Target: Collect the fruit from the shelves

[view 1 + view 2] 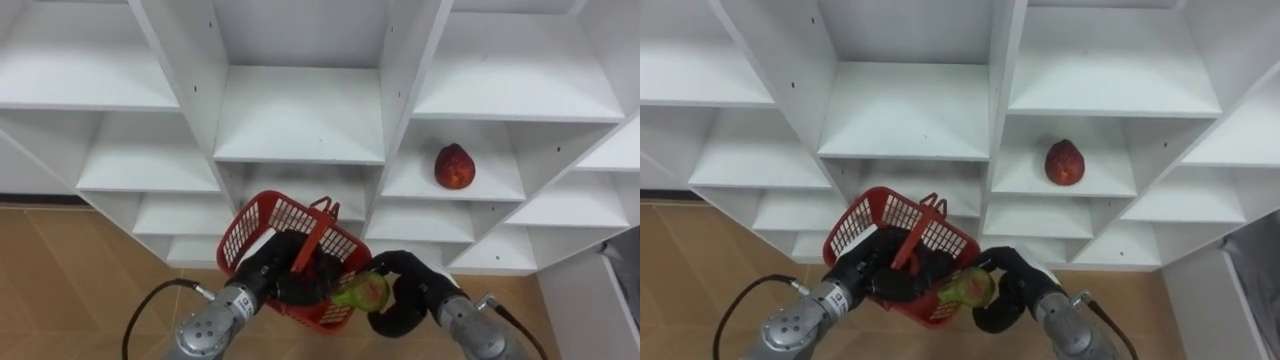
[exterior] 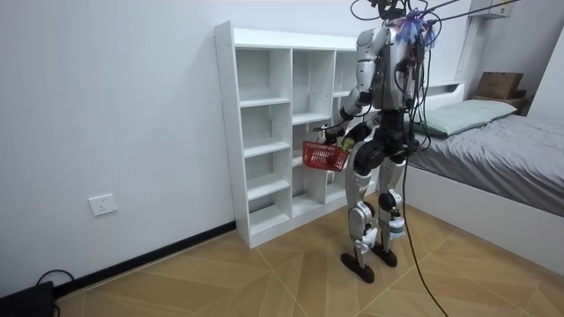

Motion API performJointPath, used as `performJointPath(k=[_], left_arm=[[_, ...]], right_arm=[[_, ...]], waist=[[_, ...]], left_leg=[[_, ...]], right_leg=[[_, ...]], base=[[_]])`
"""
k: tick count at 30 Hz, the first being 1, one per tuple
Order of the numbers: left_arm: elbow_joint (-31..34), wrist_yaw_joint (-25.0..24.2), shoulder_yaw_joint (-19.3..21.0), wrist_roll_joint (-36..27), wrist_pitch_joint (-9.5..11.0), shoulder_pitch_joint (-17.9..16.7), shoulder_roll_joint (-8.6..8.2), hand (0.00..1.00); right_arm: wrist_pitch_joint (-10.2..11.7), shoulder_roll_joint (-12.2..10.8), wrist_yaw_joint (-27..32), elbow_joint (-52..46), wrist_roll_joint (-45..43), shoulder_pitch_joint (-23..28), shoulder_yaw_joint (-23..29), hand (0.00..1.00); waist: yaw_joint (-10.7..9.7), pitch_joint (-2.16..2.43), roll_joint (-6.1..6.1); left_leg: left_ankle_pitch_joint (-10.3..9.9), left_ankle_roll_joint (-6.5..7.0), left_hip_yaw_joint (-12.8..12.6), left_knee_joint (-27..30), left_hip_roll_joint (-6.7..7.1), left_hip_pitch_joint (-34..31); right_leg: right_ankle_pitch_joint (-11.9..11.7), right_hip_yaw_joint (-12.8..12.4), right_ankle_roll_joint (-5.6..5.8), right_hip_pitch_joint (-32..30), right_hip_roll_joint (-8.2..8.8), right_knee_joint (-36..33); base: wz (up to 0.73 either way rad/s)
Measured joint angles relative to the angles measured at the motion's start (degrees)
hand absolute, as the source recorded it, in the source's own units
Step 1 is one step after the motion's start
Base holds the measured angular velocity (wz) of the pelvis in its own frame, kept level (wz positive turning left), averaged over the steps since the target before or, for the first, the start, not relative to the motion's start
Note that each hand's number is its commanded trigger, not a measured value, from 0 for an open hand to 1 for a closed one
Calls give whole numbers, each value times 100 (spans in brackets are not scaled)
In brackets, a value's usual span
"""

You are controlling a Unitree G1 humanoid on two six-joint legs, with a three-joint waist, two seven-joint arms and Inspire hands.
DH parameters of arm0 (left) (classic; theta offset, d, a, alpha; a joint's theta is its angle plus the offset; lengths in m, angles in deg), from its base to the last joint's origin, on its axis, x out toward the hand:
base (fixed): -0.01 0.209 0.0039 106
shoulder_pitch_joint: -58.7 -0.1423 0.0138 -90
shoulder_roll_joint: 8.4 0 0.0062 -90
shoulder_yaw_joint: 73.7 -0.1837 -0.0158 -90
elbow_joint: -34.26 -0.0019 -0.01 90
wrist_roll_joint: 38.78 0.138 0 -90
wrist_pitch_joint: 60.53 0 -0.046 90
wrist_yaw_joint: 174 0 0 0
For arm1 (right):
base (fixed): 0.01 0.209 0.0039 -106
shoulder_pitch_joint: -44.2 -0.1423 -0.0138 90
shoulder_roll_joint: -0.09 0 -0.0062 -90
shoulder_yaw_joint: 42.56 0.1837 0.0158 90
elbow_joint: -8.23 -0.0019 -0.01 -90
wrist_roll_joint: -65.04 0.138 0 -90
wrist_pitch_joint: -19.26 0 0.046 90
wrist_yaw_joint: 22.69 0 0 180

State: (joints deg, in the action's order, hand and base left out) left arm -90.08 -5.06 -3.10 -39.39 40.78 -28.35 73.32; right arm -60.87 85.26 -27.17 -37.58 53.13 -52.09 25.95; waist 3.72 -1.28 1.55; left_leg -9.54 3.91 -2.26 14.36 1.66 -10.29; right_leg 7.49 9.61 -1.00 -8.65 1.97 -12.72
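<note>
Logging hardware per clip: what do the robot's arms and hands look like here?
The left hand and right hand are black. The forearms are silver-grey metal cylinders, and a dark cable loops out near each wrist.

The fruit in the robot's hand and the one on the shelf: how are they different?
Colour: the held fruit is green-yellow, the shelf fruit red. Place: the held fruit sits gripped in the right hand at the red basket's rim. The shelf fruit stands alone on a white shelf, untouched. The held fruit is pear-shaped, the shelf fruit roundish; both look similar in size.
</note>
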Motion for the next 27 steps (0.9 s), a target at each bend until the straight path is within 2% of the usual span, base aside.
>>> performJointPath(k=[8, 9, 10, 11, 12, 22, 27], left_arm=[[-20, -200, -332, -6, -1, -8, 13, 100], [-20, -220, -358, -4, -1, -9, 14, 100], [-20, -223, -372, -4, -1, -10, 15, 100], [-20, -230, -401, -4, -1, -10, 17, 100], [-20, -237, -440, -4, -1, -9, 22, 100], [-83, -321, -521, 7, -19, -21, 5, 100], [-177, -321, -535, 7, -53, -31, -6, 100]], right_arm=[[0, -32, 13, 17, 5, -132, -101, 100], [0, -32, 13, 17, 4, -140, -101, 83], [0, -32, 13, 17, 4, -144, -101, 51], [0, -32, 13, 17, 4, -153, -101, 4], [0, -32, 13, 17, 4, -164, -101, 0], [1, -48, -66, 7, 4, -190, -90, 0], [4, -137, -184, 4, 4, -227, -90, 0]], waist=[[-19, -2, 0], [-19, -3, 1], [-20, -4, 2], [-19, -4, 2], [-19, -4, 2], [-35, -23, -26], [-39, -33, -45]], left_leg=[[0, 0, 25, -9, 1, -3], [0, 0, 24, -8, 1, -4], [0, 0, 24, -8, 1, -4], [0, 0, 23, -9, 1, -4], [0, 0, 22, -9, 1, -4], [0, -1, 50, 15, 2, -16], [0, -1, 58, 16, 4, -19]], right_leg=[[0, 3, 0, 3, 0, 5], [0, -2, 0, 2, 0, 6], [1, -2, 0, 1, 0, 6], [1, -7, 1, 1, 0, 7], [1, -10, 1, 0, 0, 7], [1, -5, 1, 4, -2, 8], [3, -3, 0, 5, -3, 12]], base=[[0], [0], [0], [0], [0], [0], [0]])
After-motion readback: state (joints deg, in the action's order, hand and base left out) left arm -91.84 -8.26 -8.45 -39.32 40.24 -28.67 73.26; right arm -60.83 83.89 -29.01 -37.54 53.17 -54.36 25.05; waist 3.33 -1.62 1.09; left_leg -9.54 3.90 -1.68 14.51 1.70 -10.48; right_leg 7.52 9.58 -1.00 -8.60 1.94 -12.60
